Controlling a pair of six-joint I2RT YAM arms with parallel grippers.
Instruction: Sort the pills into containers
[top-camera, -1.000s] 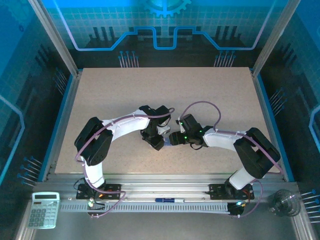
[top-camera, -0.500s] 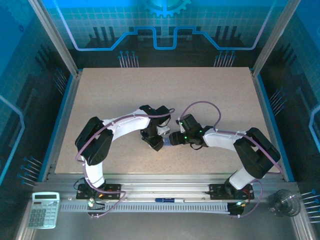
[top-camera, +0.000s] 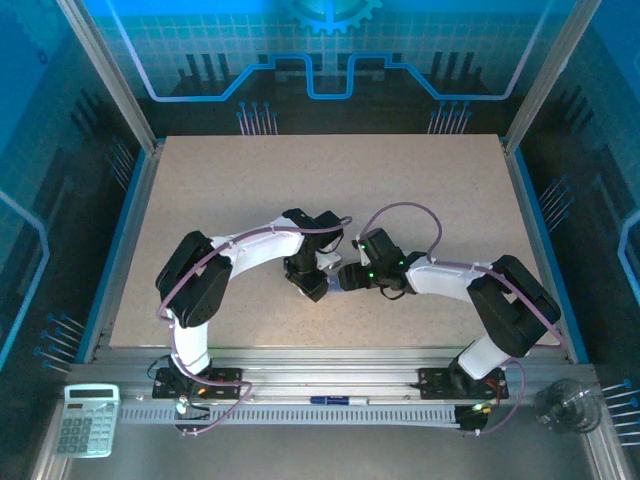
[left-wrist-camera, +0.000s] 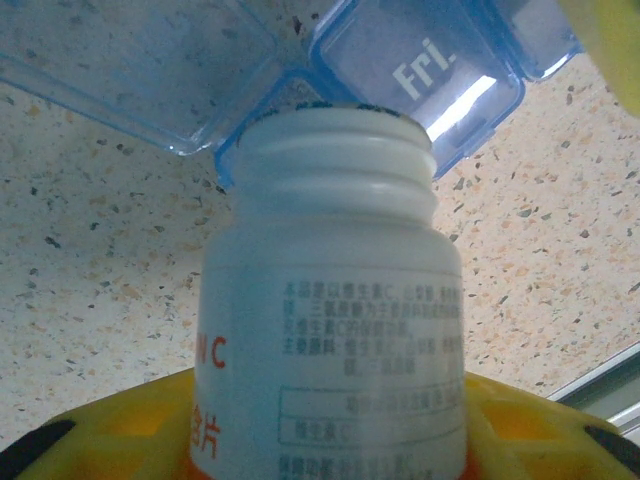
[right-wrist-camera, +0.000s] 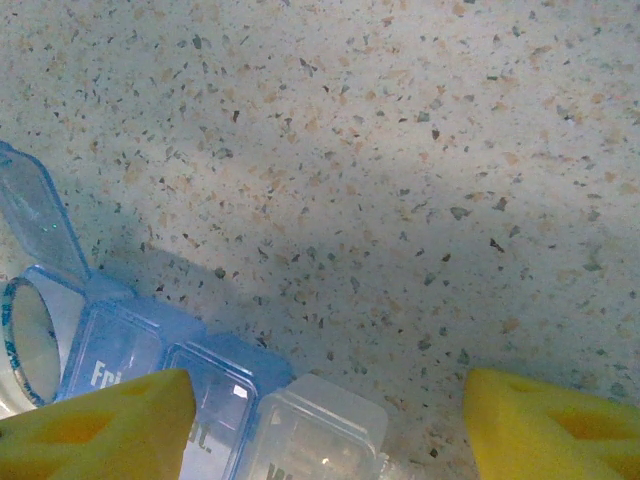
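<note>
A white bottle (left-wrist-camera: 335, 330) with an open threaded neck and no cap sits between the yellow fingers (left-wrist-camera: 110, 425) of my left gripper (left-wrist-camera: 320, 425), which is shut on it. Its mouth tips against the blue translucent pill box (left-wrist-camera: 420, 70), the containers, at the open compartment next to the one marked "Fri."; one lid (left-wrist-camera: 120, 70) stands open beside it. In the right wrist view the box (right-wrist-camera: 210, 385) lies low on the left, partly under one finger (right-wrist-camera: 100, 425) of my open right gripper (right-wrist-camera: 330, 425). Both grippers (top-camera: 318, 280) (top-camera: 347, 277) meet at the table's middle. The pills are hidden.
The speckled tabletop (top-camera: 330, 180) stretches bare behind the grippers. On the near rail lie a calculator (top-camera: 88, 420), a pen (top-camera: 335, 400) and a clear glass cup (top-camera: 567, 405). Metal frame posts (top-camera: 130, 180) border the table on both sides.
The left arm's elbow has shifted slightly to the right. Both grippers stay where they were, and the right arm has not moved.
</note>
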